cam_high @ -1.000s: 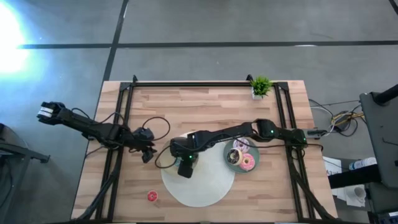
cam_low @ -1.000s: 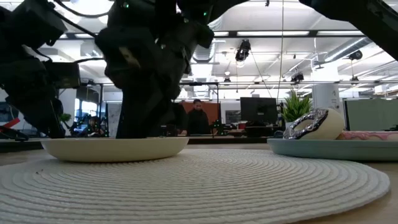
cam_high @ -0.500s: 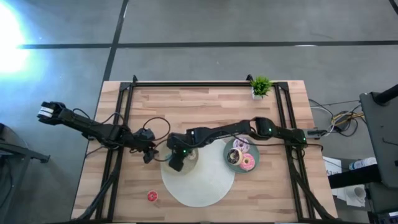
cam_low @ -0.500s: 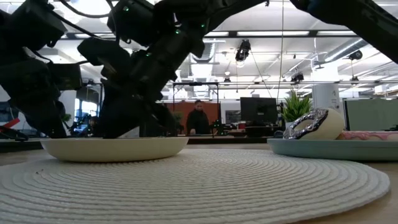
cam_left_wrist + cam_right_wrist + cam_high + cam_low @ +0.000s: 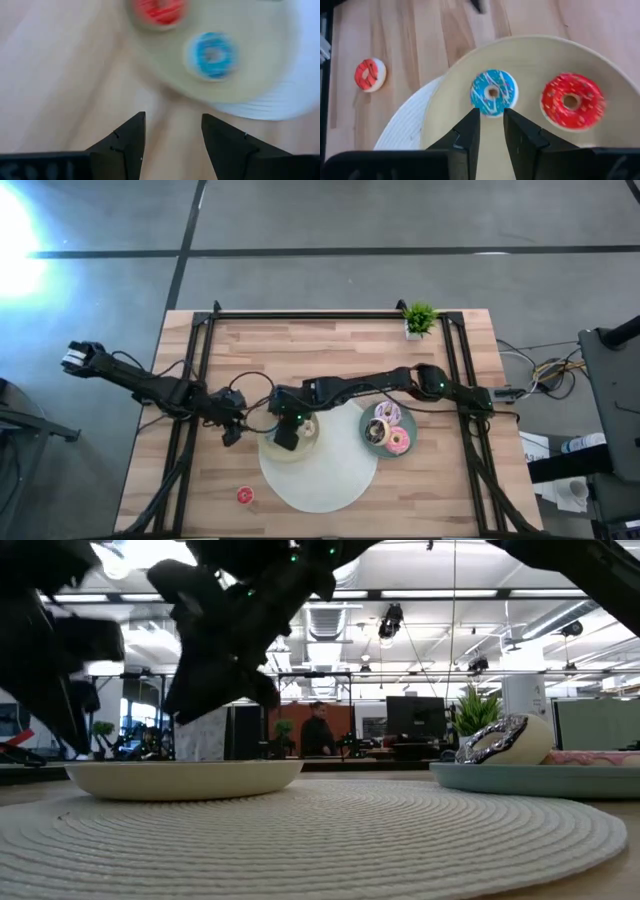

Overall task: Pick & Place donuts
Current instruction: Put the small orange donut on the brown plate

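A blue mini donut (image 5: pixel 493 99) and a red mini donut (image 5: pixel 572 102) lie flat on the beige plate (image 5: pixel 310 428), which sits on the white mat (image 5: pixel 330 475). My right gripper (image 5: pixel 491 112) hovers above this plate (image 5: pixel 530 60), narrowly open, with the blue donut showing between its fingertips and nothing in them. My left gripper (image 5: pixel 172 120) is open above the wood just left of the plate, in the high view (image 5: pixel 230 432). Another red-orange mini donut (image 5: pixel 245 495) lies on the table near the front edge. Pink (image 5: pixel 398 442), lilac-white (image 5: pixel 388 415) and chocolate (image 5: pixel 376 430) donuts rest on the teal plate (image 5: pixel 372 444).
A small potted plant (image 5: pixel 419 318) stands at the far right corner. Dark frame rails run along the table's left, right and far sides. Cables lie near the left arm. In the low view the beige plate (image 5: pixel 185 778) sits on the mat (image 5: pixel 300 830) and the teal plate beside it.
My right gripper has risen off the beige plate and moved a little toward the table's left and far edge. The left gripper has drawn slightly away from the plate, toward the left. The donuts have stayed where they were.
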### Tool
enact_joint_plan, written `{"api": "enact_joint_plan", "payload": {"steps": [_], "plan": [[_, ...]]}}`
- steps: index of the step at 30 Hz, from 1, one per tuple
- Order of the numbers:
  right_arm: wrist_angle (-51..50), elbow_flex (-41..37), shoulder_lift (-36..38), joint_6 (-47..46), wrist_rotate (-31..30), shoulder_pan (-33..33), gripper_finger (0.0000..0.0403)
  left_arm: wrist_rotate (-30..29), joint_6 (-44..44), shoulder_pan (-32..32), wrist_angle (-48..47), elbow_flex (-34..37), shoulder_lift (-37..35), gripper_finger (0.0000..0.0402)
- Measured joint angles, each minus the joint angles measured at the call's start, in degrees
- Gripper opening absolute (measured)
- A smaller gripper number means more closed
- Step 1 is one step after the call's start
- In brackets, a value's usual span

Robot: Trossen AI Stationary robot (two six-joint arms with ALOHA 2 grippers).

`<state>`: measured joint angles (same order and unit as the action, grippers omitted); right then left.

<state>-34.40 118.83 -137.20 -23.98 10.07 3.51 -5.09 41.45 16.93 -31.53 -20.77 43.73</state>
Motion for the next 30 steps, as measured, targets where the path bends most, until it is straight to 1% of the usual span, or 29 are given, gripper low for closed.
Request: {"api": "enact_joint_plan", "payload": {"steps": [2,4,8,12,15,17,19,21,25,30], "plan": [[-1.9,0.0,0.6,0.0,0.1,0.0,0.0080,1.5,-1.0,3.2,0.0,-2.3,-1.1,0.0167],[-4.2,-0.1,0.8,0.0,0.1,0.0,0.0083,2.0,-0.3,6.8,0.0,-4.2,-1.3,0.0167],[-9.3,-0.1,2.5,0.8,-1.5,0.8,0.0107,1.5,7.2,14.5,0.0,-5.7,0.5,0.0167],[-14.7,-0.4,4.2,1.4,-5.4,2.2,0.0146,-0.5,16.0,21.9,0.1,-5.7,4.7,0.0164],[-17.6,-1.0,5.7,3.1,-8.9,3.3,0.0178,-1.4,20.8,26.5,3.2,-5.9,8.7,0.0160],[-19.0,-1.8,7.2,4.6,-10.4,4.0,0.0197,-2.2,23.3,29.1,3.6,-7.4,11.8,0.0158],[-19.5,-2.9,9.0,5.7,-10.5,4.5,0.0213,-4.0,25.3,31.1,3.6,-9.4,15.1,0.0158],[-19.6,-5.4,11.0,6.4,-10.7,4.9,0.0224,-5.1,26.3,32.4,3.5,-11.8,18.8,0.0157],[-18.4,-13.3,16.1,5.7,-13.6,5.6,0.0241,-5.5,26.0,33.1,3.5,-16.6,26.3,0.0157],[-9.8,-27.0,26.0,1.1,-16.0,7.1,0.0253,-4.9,26.6,33.2,3.4,-20.6,33.5,0.0158]]}}
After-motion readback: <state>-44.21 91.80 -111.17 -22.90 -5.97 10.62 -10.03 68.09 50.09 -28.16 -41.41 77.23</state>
